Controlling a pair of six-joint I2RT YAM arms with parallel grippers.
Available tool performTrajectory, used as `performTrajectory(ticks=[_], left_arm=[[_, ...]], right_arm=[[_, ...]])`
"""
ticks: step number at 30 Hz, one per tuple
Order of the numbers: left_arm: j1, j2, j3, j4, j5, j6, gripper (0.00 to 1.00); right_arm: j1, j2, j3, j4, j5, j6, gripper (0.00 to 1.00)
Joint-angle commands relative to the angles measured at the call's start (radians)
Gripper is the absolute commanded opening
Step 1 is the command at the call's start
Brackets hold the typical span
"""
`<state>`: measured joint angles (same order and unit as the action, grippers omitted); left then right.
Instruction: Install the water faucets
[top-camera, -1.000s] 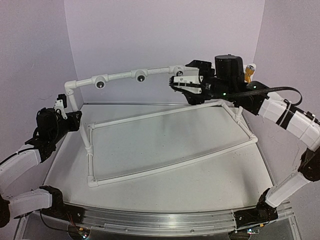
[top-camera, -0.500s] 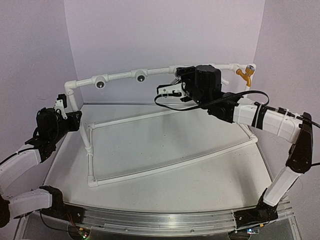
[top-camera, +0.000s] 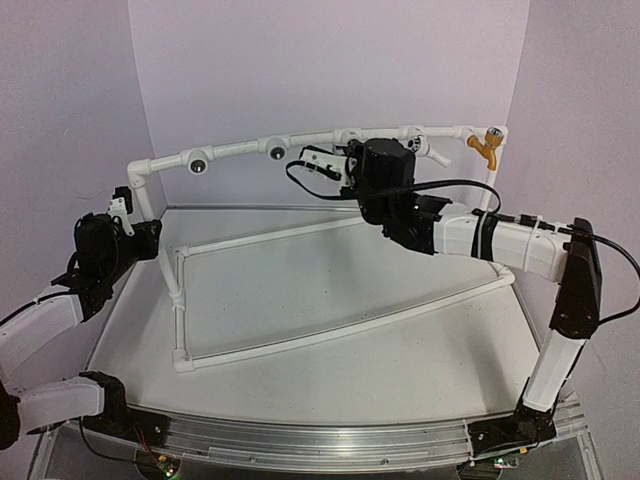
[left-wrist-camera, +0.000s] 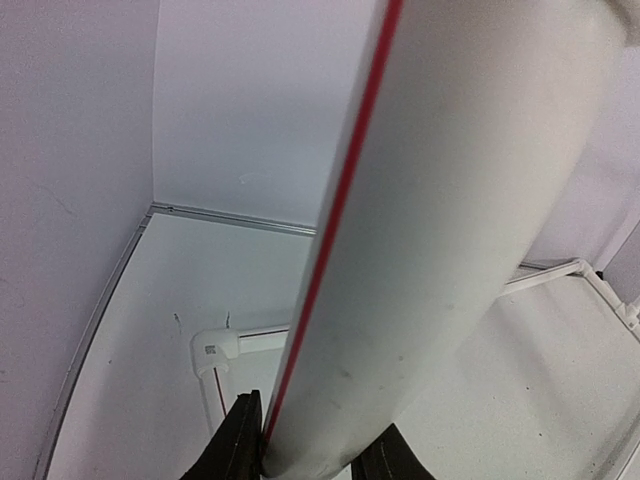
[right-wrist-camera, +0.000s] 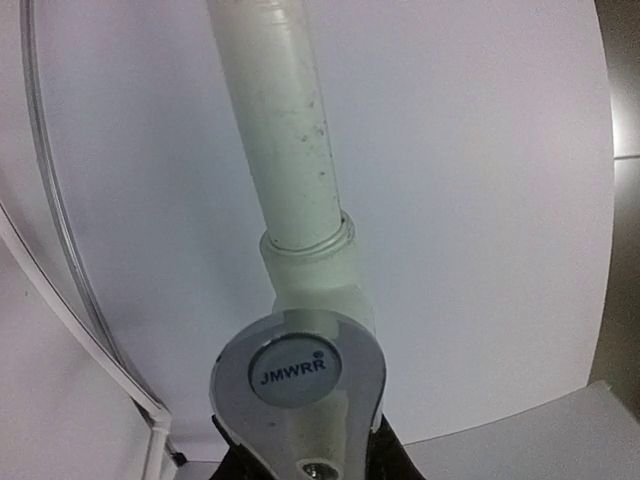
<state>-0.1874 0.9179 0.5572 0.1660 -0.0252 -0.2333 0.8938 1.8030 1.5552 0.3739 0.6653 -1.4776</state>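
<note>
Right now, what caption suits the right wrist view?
Right gripper holds a silver faucet at a white pipe fitting.

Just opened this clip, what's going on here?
The left gripper clamps the left upright of the white pipe frame. The right gripper holds the silver faucet at a tee fitting on the top rail. The orange-yellow faucet is already mounted at the rail's right end; two tee holes further left are empty.

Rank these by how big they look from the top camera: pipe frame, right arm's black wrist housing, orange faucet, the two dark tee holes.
1. Pipe frame
2. Black wrist housing
3. Orange faucet
4. The two dark tee holes, which look alike; no ranking between them.
</note>
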Motion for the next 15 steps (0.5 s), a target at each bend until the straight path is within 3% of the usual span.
performTrajectory(ticks=[1,6,15], left_arm=[[-0.023,0.029,0.01,-0.106,0.134,-0.155,0.0],[-0.022,0.023,0.007,-0.105,0.131,-0.155,0.0],[-0.022,0.016,0.001,-0.105,0.125,-0.159,0.0]], right_arm=[[0.014,0.078,0.128,0.148,0.233,0.624,0.0],[0.012,0.004,0.11,-0.067,0.152,1.19,0.0],[-0.002,-0.051,0.061,-0.129,0.095,1.483,0.0]])
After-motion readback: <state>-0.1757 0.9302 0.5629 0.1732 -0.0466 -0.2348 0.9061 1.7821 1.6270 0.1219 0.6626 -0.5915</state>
